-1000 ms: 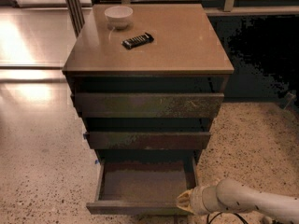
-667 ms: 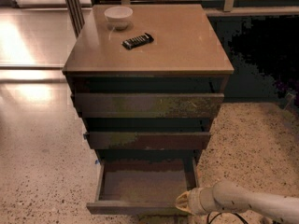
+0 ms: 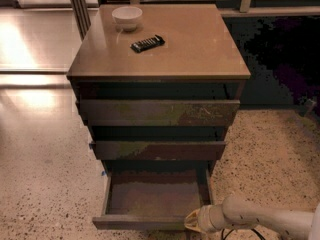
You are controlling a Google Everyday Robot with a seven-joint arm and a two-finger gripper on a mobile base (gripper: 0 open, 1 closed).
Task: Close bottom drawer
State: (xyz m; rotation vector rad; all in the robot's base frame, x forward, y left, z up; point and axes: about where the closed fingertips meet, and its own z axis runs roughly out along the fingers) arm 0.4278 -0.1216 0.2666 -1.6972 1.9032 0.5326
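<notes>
The bottom drawer (image 3: 152, 198) of the brown cabinet (image 3: 160, 71) stands pulled far out, showing its shallow brown inside; its dark front panel (image 3: 140, 222) runs along the lower frame edge. The middle drawer front (image 3: 157, 150) and the wider top drawer front (image 3: 159, 112) sit slightly out above it. My gripper (image 3: 192, 222), on a white arm coming in from the lower right, is at the right end of the bottom drawer's front panel, touching or nearly touching it.
A white bowl (image 3: 127, 17) and a dark flat object (image 3: 147, 43) lie on the cabinet top. Speckled floor (image 3: 45, 184) surrounds the cabinet. A dark wall area is at the right, and shiny floor at the back left.
My gripper and arm have shifted slightly left toward the drawer's front corner. The drawer has not visibly moved.
</notes>
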